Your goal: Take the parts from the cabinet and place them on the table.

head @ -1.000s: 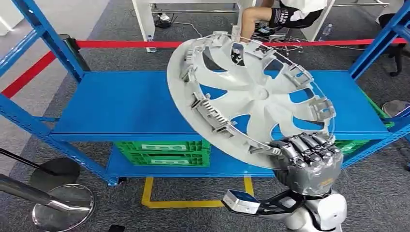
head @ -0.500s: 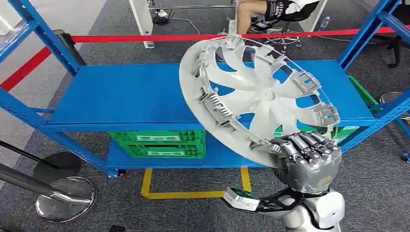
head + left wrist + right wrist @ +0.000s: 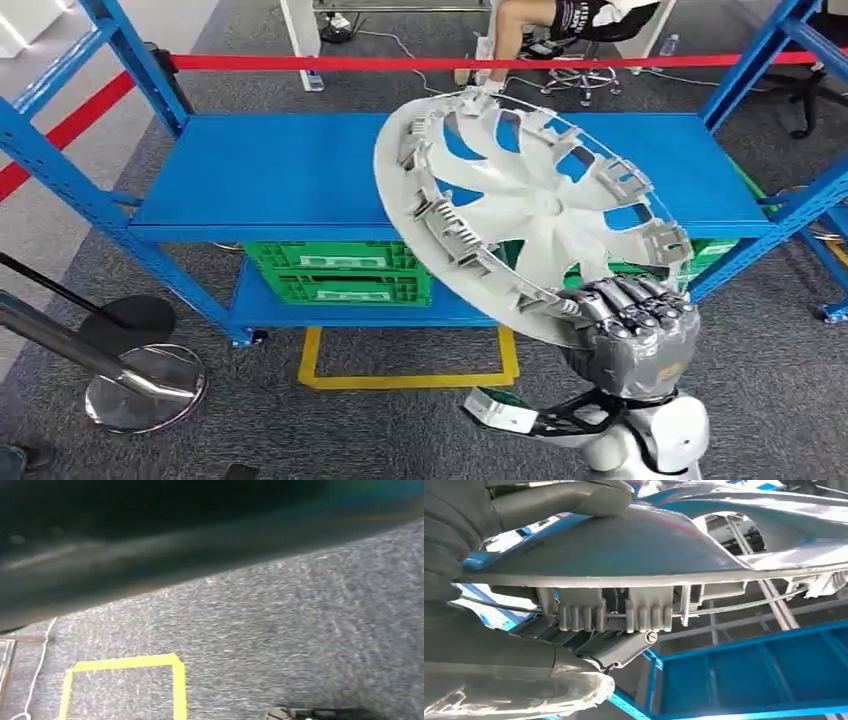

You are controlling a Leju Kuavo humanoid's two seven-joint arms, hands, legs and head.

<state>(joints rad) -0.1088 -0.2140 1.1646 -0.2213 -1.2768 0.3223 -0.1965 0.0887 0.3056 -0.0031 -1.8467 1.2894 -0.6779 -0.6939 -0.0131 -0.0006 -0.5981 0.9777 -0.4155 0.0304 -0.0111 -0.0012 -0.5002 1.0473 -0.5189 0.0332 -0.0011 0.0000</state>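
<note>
A large white wheel cover (image 3: 520, 205) with curved spokes and clips round its rim hangs tilted in the air in front of the blue rack (image 3: 290, 180). My right hand (image 3: 635, 330) grips its lower rim, fingers curled over the edge. In the right wrist view the thumb (image 3: 569, 500) presses on the cover's grey face (image 3: 634, 545), and the rim clips (image 3: 614, 610) show below it. The left wrist view looks down at grey carpet (image 3: 280, 630).
The rack's blue shelf is bare; green crates (image 3: 340, 275) sit on its lower level. A red barrier tape (image 3: 400, 63) runs behind, and a seated person (image 3: 560, 20) is beyond it. A metal stanchion base (image 3: 145, 385) stands at left. Yellow floor tape (image 3: 400, 375) marks the carpet.
The whole view has shifted: the rack now sits further right and higher in the picture. The wheel cover stays in my right hand at much the same tilt.
</note>
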